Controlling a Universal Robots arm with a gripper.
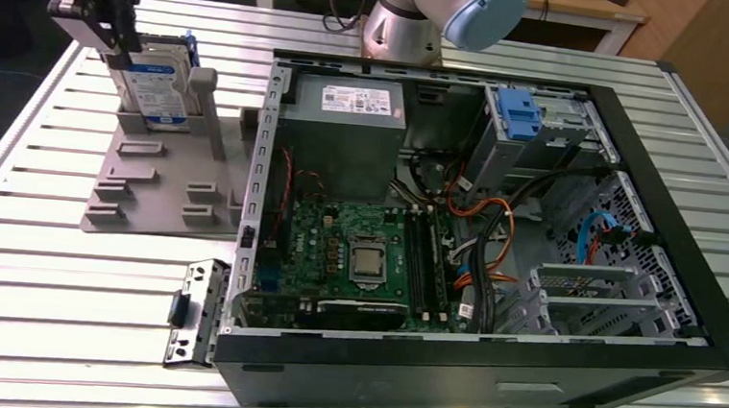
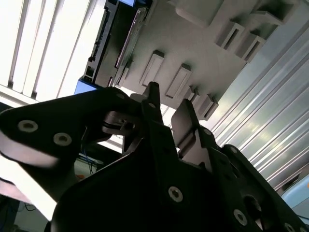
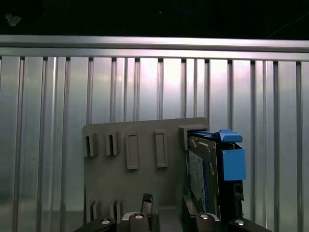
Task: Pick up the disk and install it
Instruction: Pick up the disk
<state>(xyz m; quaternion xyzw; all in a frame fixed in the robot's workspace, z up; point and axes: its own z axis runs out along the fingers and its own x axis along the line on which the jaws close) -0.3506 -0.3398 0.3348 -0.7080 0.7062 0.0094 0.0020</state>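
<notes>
Our gripper [image 3: 166,209] hangs with jaws apart, holding nothing; the disk [image 3: 207,166] stands on edge in the grey stand [image 3: 135,179] just beneath, slightly to one side, long axis upright; the computer case [image 1: 492,223] sits well apart.

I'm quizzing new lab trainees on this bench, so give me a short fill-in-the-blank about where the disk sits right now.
1. Under the gripper, the disk stands ___ in the grey fixture.
2. The disk's carrier is ___ plastic.
3. The grey fixture sits to the exterior view's ___ of the computer case.

Missing words: upright; blue; left.
</notes>
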